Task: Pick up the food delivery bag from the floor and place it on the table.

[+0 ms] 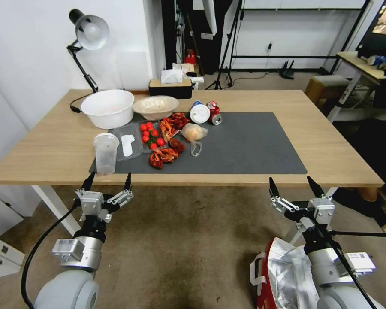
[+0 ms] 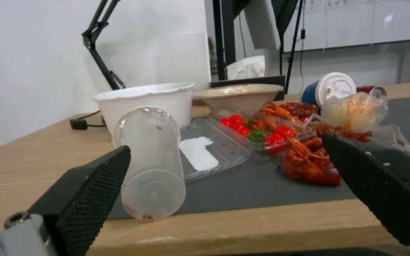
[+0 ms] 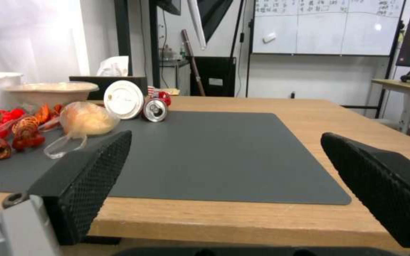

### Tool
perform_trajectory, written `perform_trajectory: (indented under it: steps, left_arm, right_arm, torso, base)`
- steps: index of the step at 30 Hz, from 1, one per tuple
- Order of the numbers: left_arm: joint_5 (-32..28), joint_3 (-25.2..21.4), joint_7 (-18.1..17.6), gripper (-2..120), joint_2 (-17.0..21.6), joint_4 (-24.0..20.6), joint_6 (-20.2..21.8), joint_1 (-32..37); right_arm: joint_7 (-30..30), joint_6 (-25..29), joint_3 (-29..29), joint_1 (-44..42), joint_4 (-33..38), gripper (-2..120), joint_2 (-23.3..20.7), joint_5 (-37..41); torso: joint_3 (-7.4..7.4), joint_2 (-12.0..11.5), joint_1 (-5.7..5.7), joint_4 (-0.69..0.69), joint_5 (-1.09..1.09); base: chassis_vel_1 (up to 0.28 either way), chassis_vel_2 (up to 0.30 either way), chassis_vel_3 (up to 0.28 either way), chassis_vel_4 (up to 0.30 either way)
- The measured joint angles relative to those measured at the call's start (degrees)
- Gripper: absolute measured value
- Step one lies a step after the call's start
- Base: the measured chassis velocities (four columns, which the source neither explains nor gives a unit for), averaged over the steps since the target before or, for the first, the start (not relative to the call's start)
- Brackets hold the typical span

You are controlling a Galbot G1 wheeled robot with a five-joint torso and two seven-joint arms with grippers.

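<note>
The food delivery bag [image 1: 278, 274] sits on the floor [image 1: 188, 240] at the lower right of the head view, white with a red side, its silver foil lining open, partly hidden behind my right arm. My right gripper [image 1: 295, 185] hangs open above and just beyond the bag, short of the table's front edge. My left gripper [image 1: 108, 180] is open too, held before the table's front left edge. The table [image 1: 330, 150] is light wood with a dark grey mat [image 1: 248, 146]. Both wrist views look across the tabletop between open fingers [image 2: 91, 192] [image 3: 82, 185].
The mat's left half holds a clear cup [image 1: 106, 152], crayfish and tomatoes [image 1: 161, 141], and a small plastic bag of food [image 1: 194, 133], with a white bowl and beige bowl behind. The mat's right half is bare but for a can and paper cup at its back edge. A desk lamp [image 1: 88, 38] stands far left.
</note>
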Motion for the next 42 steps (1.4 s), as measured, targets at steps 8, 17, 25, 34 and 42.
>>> perform_trajectory:
  steps: [8,17,25,34,42]
  left_arm:
    - [-0.06,-0.19,0.29,100,-0.06,-0.36,-0.27,0.15]
    - [-0.13,-0.22,0.50,100,-0.01,-0.13,-0.59,0.16]
    - [-0.17,-0.32,0.37,100,0.02,-0.10,-0.60,0.14]
    - [0.29,-0.18,0.34,100,-0.27,0.29,-0.83,0.17]
    - [0.65,0.11,0.46,100,-0.57,0.47,-1.03,0.26]
  right_arm:
    - [0.03,0.46,0.05,-0.24,0.14,100,0.30,-0.15]
    - [-0.04,0.60,0.08,-0.38,0.14,100,0.28,-0.20]
    - [0.09,0.29,0.02,-0.34,0.62,100,0.49,-0.36]
    - [0.02,0.34,-0.11,-0.23,-0.15,100,0.63,-0.54]
    - [-0.01,0.36,-0.13,-0.01,-0.33,100,0.61,-0.55]
  torso:
    - [-1.35,-2.37,-1.02,0.00,0.00]
    - [-2.76,-4.84,-2.05,0.00,0.00]
    - [-3.95,-6.95,-2.97,0.01,0.00]
    - [-5.41,-9.50,-4.08,0.00,0.00]
    - [-6.59,-11.44,-4.82,0.00,0.00]
  base:
    - [0.000,0.000,0.000,0.000]
    - [0.000,0.000,0.000,0.000]
    - [0.000,0.000,0.000,0.000]
    - [0.000,0.000,0.000,0.000]
    - [0.000,0.000,0.000,0.000]
